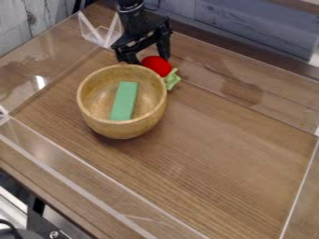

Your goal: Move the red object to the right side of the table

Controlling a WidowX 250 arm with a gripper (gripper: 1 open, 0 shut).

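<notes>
The red object (156, 65) is a small glossy strawberry toy with a green leafy cap (173, 80), lying on the wood-grain table (225, 149) just behind the right rim of a wooden bowl. My black gripper (145, 51) hangs over it from above, pointing steeply down, jaws open. One fingertip stands left of the strawberry near the bowl's rim, the other at its upper right. Nothing is held between the fingers.
The wooden bowl (90, 112) sits left of centre with a green rectangular block (122, 100) inside. Low clear acrylic walls (297, 210) edge the table. A clear bracket (92, 30) stands at the back left behind the arm.
</notes>
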